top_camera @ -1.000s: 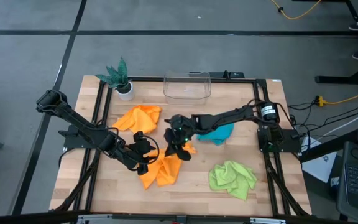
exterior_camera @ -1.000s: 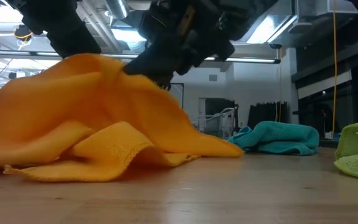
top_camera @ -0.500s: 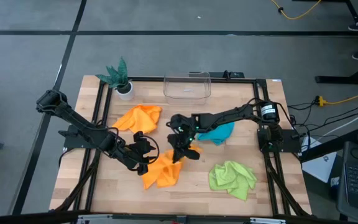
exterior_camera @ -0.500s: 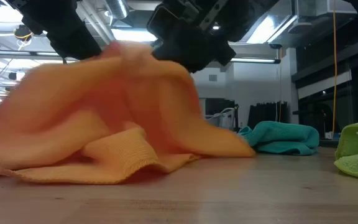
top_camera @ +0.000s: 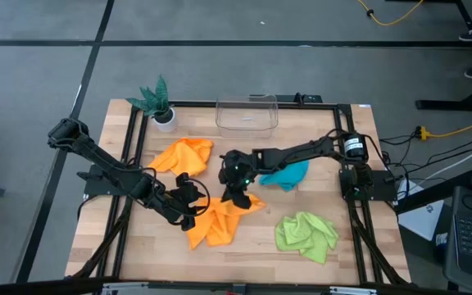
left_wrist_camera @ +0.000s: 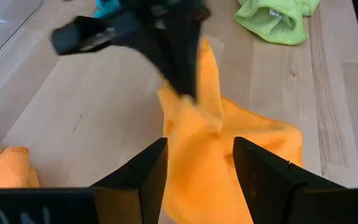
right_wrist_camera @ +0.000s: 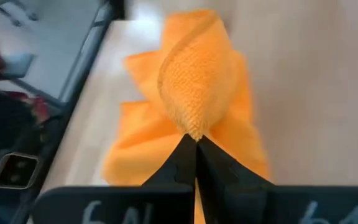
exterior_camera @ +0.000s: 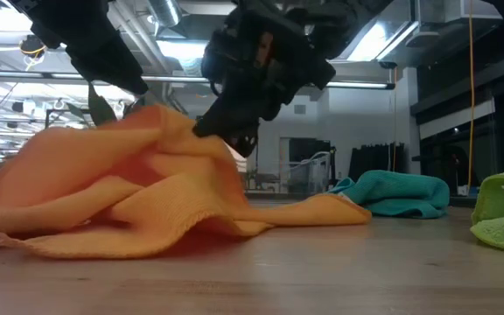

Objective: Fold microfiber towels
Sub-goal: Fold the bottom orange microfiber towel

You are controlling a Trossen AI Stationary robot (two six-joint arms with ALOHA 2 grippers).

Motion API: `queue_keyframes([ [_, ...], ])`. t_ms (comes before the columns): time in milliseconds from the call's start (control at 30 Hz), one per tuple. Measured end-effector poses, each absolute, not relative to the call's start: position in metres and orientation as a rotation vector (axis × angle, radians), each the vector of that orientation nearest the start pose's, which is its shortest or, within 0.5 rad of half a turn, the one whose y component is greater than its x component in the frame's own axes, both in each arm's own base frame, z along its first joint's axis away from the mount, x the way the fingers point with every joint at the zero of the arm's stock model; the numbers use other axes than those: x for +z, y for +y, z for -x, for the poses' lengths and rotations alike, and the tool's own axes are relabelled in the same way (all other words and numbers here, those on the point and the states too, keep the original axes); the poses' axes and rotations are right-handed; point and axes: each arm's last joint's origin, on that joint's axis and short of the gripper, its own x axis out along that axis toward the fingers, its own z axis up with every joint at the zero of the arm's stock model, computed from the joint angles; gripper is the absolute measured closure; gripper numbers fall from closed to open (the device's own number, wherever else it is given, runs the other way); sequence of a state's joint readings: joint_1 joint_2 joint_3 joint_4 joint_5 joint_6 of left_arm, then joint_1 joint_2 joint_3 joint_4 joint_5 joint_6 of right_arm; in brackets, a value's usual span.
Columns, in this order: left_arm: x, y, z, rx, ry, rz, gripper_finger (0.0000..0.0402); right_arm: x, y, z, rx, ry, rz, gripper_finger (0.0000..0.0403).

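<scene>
Left arm: I have the left gripper (top_camera: 188, 211) well above the back-left part of the crumpled orange microfiber towel (top_camera: 216, 220) in the middle of the light wooden table (top_camera: 318, 184). In the left wrist view its jaws stand apart with the cloth lying between and under them; they wait in the air above it.

Spare orange cloth: the second orange microfiber towel (top_camera: 183, 154) lies bunched toward the back left, near the small green artificial plant in a white pot (top_camera: 159, 102), untouched and out of the way.

Working towel: it sits flat at the front and is tented up on its right side, because that part is lifted.

Right arm: my right gripper (top_camera: 236, 187) reaches in from the right, jaws narrow and pinched on a fold of the working towel; the right wrist view shows the rolled hem caught at their tips. I hold it high, I think, to draw a corner out.

Back edge: a clear plastic bin (top_camera: 247, 113) stands empty, probably for finished cloths.

Teal cloth: the teal-blue microfiber towel (top_camera: 289, 174) lies heaped under the right forearm.

Green cloth: the lime green microfiber towel (top_camera: 306, 234) sits crumpled at the front right, well apart.
</scene>
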State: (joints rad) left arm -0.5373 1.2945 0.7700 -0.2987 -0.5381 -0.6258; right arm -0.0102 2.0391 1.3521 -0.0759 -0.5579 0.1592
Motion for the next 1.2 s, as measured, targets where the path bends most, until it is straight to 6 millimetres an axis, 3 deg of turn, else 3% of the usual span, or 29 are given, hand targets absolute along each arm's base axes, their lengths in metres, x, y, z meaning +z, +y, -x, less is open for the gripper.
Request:
queue_keyframes([
  [67, 0.219, -0.117, -0.225, 0.217, 0.668, 0.178, 0.0225, 0.163, 0.010, -0.435, 0.499, 0.770, -0.346, 0.0398],
  [233, 0.219, -0.117, -0.225, 0.217, 0.668, 0.178, 0.0225, 0.164, 0.006, -0.440, 0.253, 0.734, -0.304, 0.0398],
  [367, 0.219, -0.117, -0.225, 0.217, 0.668, 0.178, 0.0225, 0.165, 0.002, -0.442, 0.182, 0.702, -0.286, 0.0388],
  [700, 0.219, -0.117, -0.225, 0.217, 0.668, 0.179, 0.0225, 0.166, 0.002, -0.443, 0.194, 0.694, -0.242, 0.0261],
  [833, 0.219, -0.117, -0.225, 0.217, 0.668, 0.179, 0.0225, 0.178, -0.007, -0.449, 0.171, 0.672, -0.290, 0.0215],
  [1000, 0.216, -0.118, -0.227, 0.235, 0.672, 0.213, 0.0225, 0.204, -0.016, -0.448, 0.182, 0.872, -0.381, 0.0199],
  [1200, 0.202, -0.114, -0.235, 0.241, 0.726, 0.091, 0.0225, 0.237, -0.004, -0.422, 0.161, 1.261, -0.338, 0.0216],
])
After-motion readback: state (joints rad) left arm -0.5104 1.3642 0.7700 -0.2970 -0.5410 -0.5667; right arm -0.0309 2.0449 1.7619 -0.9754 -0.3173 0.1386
